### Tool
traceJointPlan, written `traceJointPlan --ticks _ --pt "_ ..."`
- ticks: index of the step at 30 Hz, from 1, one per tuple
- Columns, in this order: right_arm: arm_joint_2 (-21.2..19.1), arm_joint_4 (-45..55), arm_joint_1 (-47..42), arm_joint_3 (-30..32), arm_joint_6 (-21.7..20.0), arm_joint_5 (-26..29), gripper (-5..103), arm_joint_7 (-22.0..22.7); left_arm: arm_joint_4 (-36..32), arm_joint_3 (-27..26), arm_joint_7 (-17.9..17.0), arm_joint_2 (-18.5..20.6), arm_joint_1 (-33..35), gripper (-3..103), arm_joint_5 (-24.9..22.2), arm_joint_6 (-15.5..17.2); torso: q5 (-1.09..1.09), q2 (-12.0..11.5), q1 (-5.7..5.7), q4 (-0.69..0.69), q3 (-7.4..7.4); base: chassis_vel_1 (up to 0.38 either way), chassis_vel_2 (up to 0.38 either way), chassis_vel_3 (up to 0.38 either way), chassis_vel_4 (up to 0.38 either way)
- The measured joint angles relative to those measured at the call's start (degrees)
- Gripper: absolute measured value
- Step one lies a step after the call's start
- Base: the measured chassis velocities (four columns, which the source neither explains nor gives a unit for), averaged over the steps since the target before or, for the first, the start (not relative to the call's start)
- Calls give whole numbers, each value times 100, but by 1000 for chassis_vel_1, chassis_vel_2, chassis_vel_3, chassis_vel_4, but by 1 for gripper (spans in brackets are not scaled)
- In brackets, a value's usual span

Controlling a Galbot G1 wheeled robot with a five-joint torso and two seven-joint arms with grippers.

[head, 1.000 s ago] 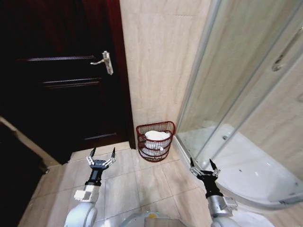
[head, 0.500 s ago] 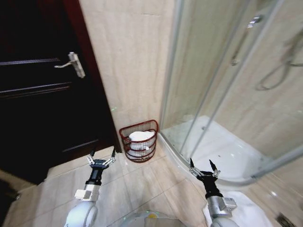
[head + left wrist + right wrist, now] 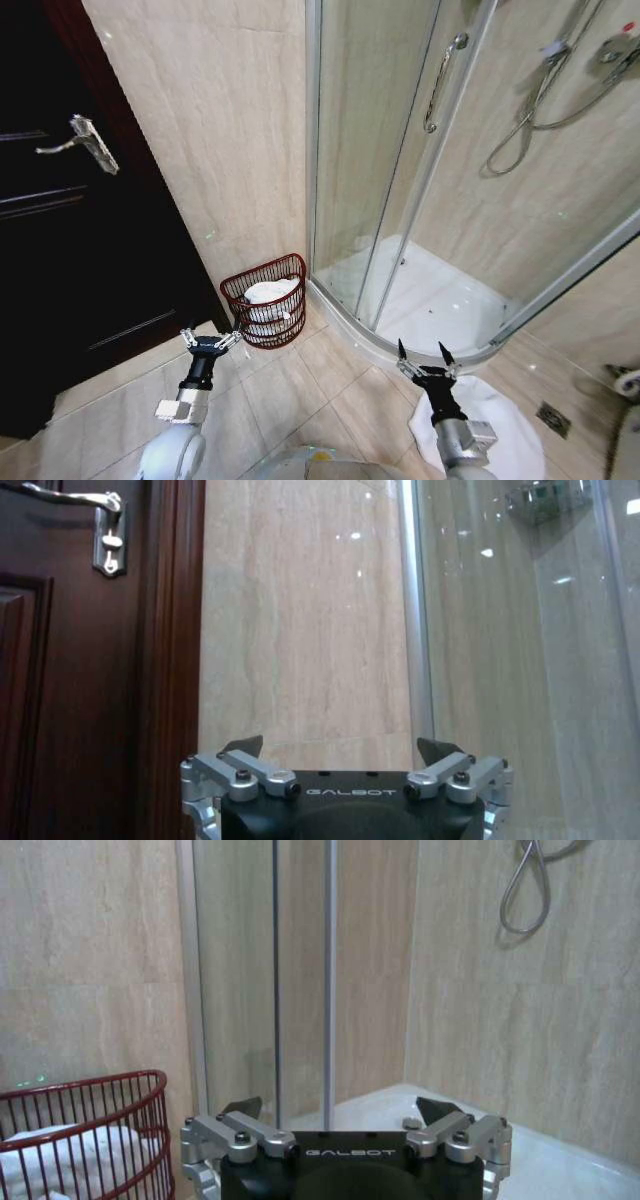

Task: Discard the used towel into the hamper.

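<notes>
My left gripper [image 3: 211, 340] is held high above the floor tiles, fingers spread, nothing between them; in the left wrist view it faces the wall strip between the dark door [image 3: 70, 667] and the shower glass. My right gripper [image 3: 423, 364] is spread and empty too, at approx 5 o'clock in the head view, well above a white cloth [image 3: 500, 425] lying on the floor by the shower tray's curved edge. That cloth could be the used towel or a bath mat; can't tell.

The hamper [image 3: 266, 311] stands on the floor against the tiled wall, just past my left gripper at about 1 o'clock from it, touching or nearly touching the shower frame [image 3: 313, 150]. White fabric [image 3: 268, 293] already fills it to near the rim.

Judgement: both grippers empty, but the fabric in the hamper was there before, so the drop isn't done yet. Next, approach the cloth straight down, pinch a bunched fold, lift clear of the tray lip, then release over the hamper's open top, not its wire front.
</notes>
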Motion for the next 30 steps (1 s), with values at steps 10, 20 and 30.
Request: traceJointPlan --ticks 10,20,30 --pt "-38 130 62 -205 -114 -130 100 124 -34 14 17 -59 77 100 12 -62 1 0 -1 -1 0 -87 -88 87 86" --pt "-43 151 52 -254 -137 -147 100 252 -24 -32 10 -34 117 100 -32 -135 0 0 0 -1 1 -52 -55 63 73" --pt "-45 154 -8 -151 -138 -144 100 322 -6 -10 10 -41 74 100 -36 -135 1 0 0 -1 0 -25 -111 23 112"
